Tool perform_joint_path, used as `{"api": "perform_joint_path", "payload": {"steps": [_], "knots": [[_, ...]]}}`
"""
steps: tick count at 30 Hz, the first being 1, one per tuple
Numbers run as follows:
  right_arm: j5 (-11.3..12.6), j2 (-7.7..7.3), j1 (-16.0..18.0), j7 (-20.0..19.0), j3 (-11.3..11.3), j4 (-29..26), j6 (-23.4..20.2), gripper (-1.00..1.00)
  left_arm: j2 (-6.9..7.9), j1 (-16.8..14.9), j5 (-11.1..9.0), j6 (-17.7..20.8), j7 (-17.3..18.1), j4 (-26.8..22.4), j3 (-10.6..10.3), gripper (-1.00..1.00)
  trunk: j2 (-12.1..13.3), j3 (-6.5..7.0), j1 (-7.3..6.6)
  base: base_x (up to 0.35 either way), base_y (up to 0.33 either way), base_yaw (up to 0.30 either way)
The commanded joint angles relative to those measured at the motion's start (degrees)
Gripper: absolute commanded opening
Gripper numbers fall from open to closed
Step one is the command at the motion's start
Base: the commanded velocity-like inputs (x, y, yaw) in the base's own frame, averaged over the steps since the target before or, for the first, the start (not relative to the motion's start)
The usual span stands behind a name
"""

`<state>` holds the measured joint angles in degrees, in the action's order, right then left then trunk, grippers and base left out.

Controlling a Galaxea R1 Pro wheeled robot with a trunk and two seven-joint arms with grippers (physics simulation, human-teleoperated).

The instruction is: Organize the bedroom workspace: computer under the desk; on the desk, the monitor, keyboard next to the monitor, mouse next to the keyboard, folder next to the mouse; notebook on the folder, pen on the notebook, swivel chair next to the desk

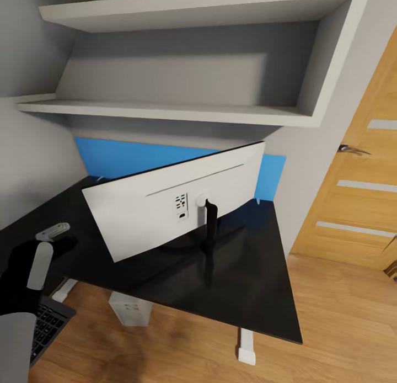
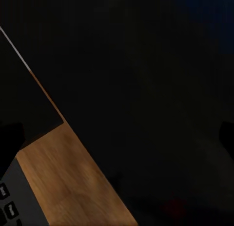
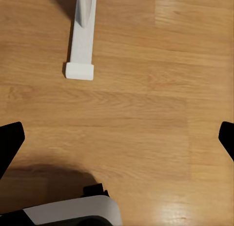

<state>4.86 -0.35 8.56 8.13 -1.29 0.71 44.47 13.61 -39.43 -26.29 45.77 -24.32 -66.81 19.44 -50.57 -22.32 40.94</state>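
The monitor (image 1: 165, 206) stands on the glossy black desk (image 1: 259, 283), its white back and slim black stand toward me. The silver-grey computer (image 1: 129, 308) sits on the floor under the desk. A corner of the keyboard (image 1: 47, 323) (image 2: 7, 201) shows low beside the desk's near left edge, over wooden floor. My left arm (image 1: 22, 283) reaches over that desk corner. The left gripper (image 2: 117, 138) is open above the dark desk top, holding nothing. The right gripper (image 3: 117, 138) hangs open over bare floor, its fingertips (image 3: 9, 143) wide apart.
A blue back panel (image 1: 127, 157) runs behind the desk, under deep grey wall shelves (image 1: 193, 112). An oak door (image 1: 353, 206) stands at the right. The desk's white foot (image 1: 246, 350) (image 3: 80, 45) rests on the wooden floor (image 1: 342, 328).
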Motion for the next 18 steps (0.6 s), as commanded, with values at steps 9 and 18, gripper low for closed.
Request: {"api": "perform_joint_path", "payload": {"steps": [9,18], "knots": [[0.3,0.06,0.0,-0.2,0.0,0.1,0.3,1.0,1.66,0.0,-2.8,0.6,1.0,0.1,0.0,1.0,3.6,1.56,-1.98,0.0,0.0,0.0],[0.3,0.05,0.0,-0.3,-0.1,0.1,0.4,1.0,4.7,0.0,-15.0,2.8,2.0,-0.8,1.3,1.0,4.8,2.09,-2.63,0.0,0.0,0.0]]}}
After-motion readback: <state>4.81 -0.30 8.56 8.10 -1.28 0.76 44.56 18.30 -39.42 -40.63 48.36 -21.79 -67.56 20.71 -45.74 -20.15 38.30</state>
